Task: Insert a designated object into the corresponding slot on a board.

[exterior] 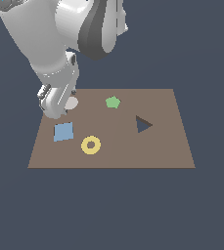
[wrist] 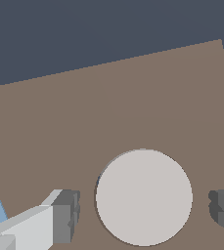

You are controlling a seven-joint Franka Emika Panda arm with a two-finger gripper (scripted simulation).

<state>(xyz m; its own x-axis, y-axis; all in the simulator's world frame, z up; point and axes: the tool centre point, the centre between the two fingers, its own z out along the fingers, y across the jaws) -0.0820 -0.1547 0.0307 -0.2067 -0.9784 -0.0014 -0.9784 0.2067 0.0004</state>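
Observation:
The pale grey-white puck [wrist: 144,196] lies flat on the brown board [wrist: 133,97], near its far corner at the exterior view's left [exterior: 73,103]. A thin dark arc shows along one edge of the puck; the round slot does not otherwise show. My gripper [wrist: 145,214] straddles the puck with its jaws open. There is a clear gap between the puck and each finger [wrist: 64,215]. In the exterior view the hand [exterior: 57,103] hides part of the puck.
On the board [exterior: 133,151] are a green pentagon [exterior: 113,102], a blue square [exterior: 63,132], a yellow ring [exterior: 90,145] and a dark triangular hole [exterior: 143,124]. The arm stands over the board's far corner at the exterior view's left.

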